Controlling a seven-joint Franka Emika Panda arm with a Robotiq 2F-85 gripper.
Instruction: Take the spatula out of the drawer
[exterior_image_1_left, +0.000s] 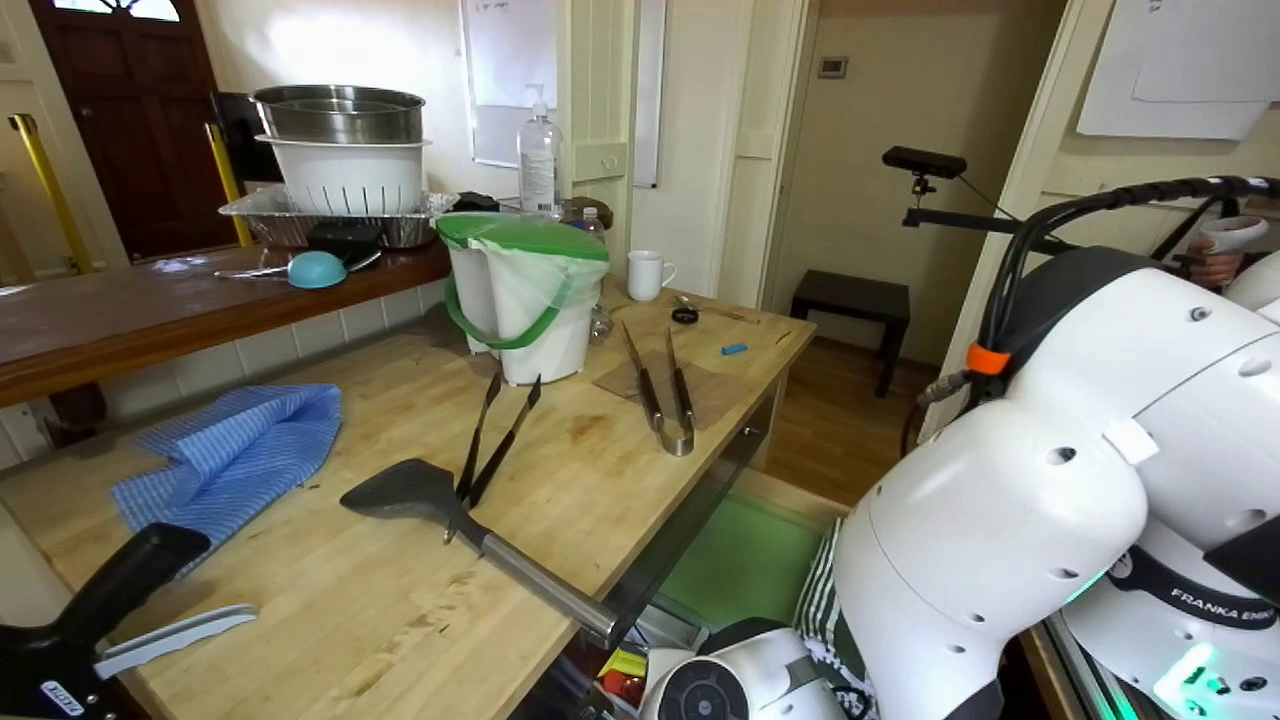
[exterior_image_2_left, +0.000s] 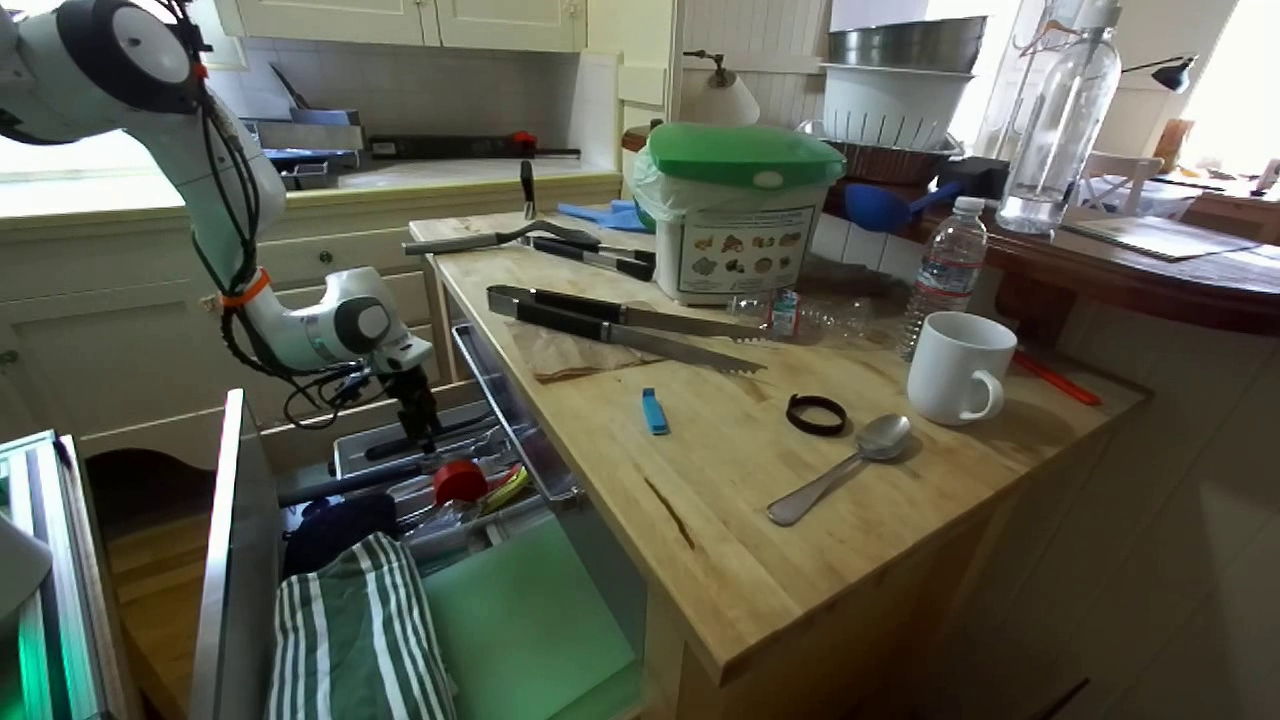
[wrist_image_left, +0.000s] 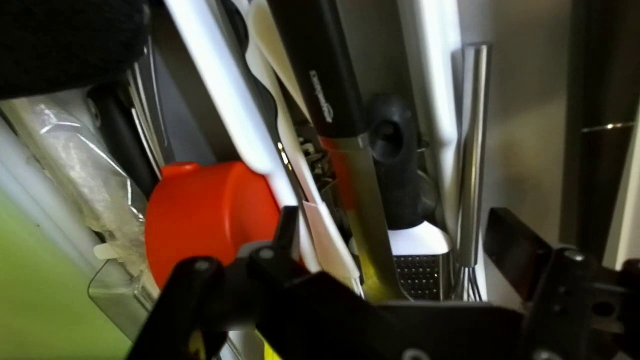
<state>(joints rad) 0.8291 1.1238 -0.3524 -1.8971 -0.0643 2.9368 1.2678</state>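
A white robot arm (exterior_image_1_left: 980, 530) is bent down into a wide drawer (exterior_image_2_left: 245, 530), pulled out beside a wooden desk (exterior_image_2_left: 735, 440), presumably so that its contents can be reached from above. In an exterior view, a striped cloth (exterior_image_2_left: 350, 630) lies by the green liner (exterior_image_2_left: 540, 620) in the near part, perhaps kept apart so that it buries nothing. In the wrist view, the tool (wrist_image_left: 392, 225) has its fingers (wrist_image_left: 515, 250) spread and grasps nothing, a stance that would let a handle pass between them. The spatula (wrist_image_left: 345, 145) — taken to be the black-handled piece with a steel shaft — is in the drawer, slanting through the gap a little left of its middle; its handle points to the far side, and its shaft disappears behind the tool on the near side. To its right, a black-handled grater (wrist_image_left: 400, 200) and a steel whisk (wrist_image_left: 472, 155) share the gap; to its left lies a red plastic piece (wrist_image_left: 200, 220). Whether a finger touches the spatula cannot be told.
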